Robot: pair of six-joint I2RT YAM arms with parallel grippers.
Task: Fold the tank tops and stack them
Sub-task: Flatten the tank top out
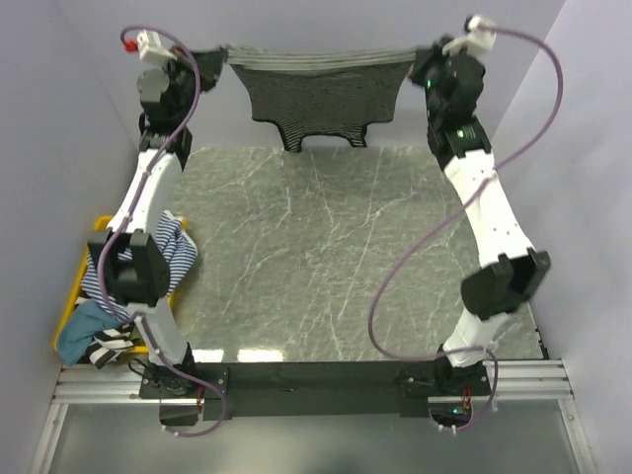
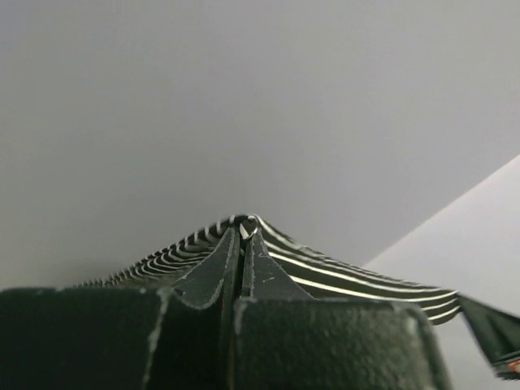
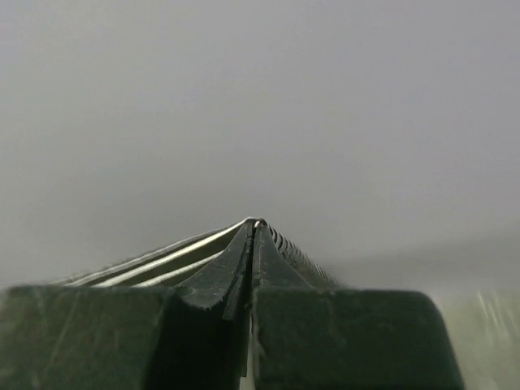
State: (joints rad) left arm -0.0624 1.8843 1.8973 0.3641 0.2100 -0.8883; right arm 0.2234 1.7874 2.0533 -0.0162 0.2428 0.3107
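While two arms are working here, only one black-and-white tank top [image 1: 318, 91] is hanging in the air between them, and a single yellow basket [image 1: 71, 301] is sitting off the left edge of the marbled grey table [image 1: 326, 257]. The basket is holding a crumpled heap: a blue-and-white striped top [image 1: 174, 247] is spilling over its far end, a plain teal piece [image 1: 81, 332] and a black-and-white striped scrap [image 1: 109, 346] are lying at its near end, and how many garments that makes I cannot tell. Both arms are stretching up and away from their bases toward the far corners of the table, with elbows bent outward and wrists raised. The left gripper [image 2: 246, 230] is pinching one corner of the hem with its fingers pressed together on the fabric, and the right gripper [image 3: 254, 223] is clamping the opposite corner the same way. The hem is running taut from left to right along the far side, so the garment is hanging upside down, its neck-to-hem axis dropping toward the far table edge and its two straps pointing downward; whether they are touching the table I cannot tell.
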